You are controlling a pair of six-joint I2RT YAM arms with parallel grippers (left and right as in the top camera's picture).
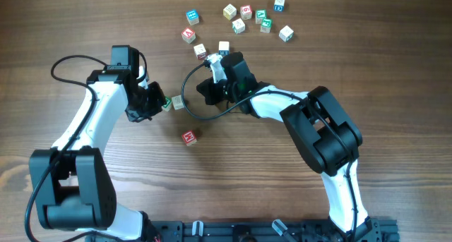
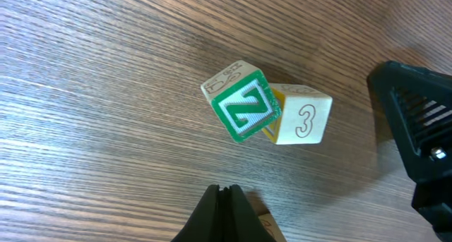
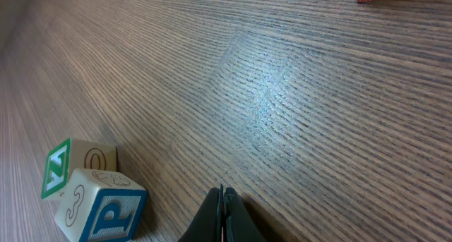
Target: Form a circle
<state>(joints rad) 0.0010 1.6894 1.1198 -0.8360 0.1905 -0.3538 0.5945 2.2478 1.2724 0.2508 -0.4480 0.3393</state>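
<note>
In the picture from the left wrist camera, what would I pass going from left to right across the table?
Green N block → 3 block → black robot part.

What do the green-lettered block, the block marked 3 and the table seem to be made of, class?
Green-lettered block: probably wood, pale matt sides, painted green face.
Block marked 3: likely the same, cream face with outlined numeral.
Table: wood or wood-look laminate; streaky grain, slight sheen.
</note>
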